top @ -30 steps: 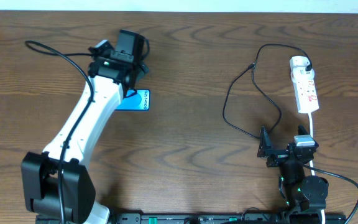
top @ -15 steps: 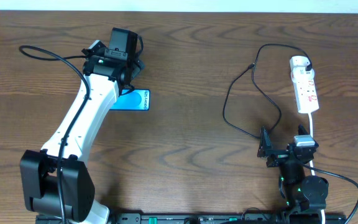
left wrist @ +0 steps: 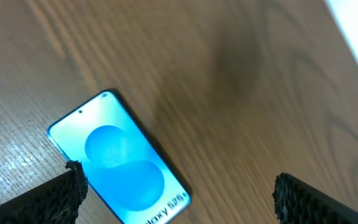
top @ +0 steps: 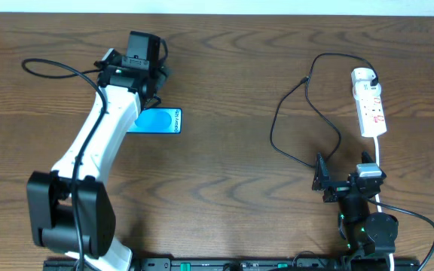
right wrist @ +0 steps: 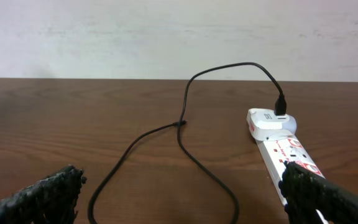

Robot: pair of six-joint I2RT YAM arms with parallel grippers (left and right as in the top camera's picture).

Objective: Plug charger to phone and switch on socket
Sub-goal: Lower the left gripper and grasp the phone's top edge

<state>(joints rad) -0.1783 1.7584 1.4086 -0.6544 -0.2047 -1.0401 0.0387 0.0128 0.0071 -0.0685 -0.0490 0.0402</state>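
1. My right end effector (right wrist: 182,177) is held well above the table (top: 224,188) on the right side, close to my base. Its fingers are spread wide with nothing between them.
2. Just ahead of it lies the charger (right wrist: 185,124), a thin black cable in a loose loop on the wood. The near end of the loop comes close to my right fingers. I cannot make out the connector tip.
3. To the right of the loop a thick white cord (top: 380,162) runs past my right wrist up to the socket (right wrist: 288,155).
4. The socket lies flat, long axis pointing away from me, with red marks on its face. I cannot tell the switch position.
5. At the far end of the socket sits the white adapter (right wrist: 271,122), plugged in, with the black cable leaving its top.
6. Well apart from all this, on the left half of the table, the phone (top: 160,121) lies flat, screen up and lit cyan-blue. No cable reaches it.
7. My left arm stretches out over the near-left corner of the phone and covers part of it from above.
8. My left end effector (left wrist: 176,180) is past the phone, towards the far edge of the table. Its fingers are spread wide and grip nothing.
9. In the left wrist view the phone shows low between the fingers, nearer the left one. That finger does not touch it.
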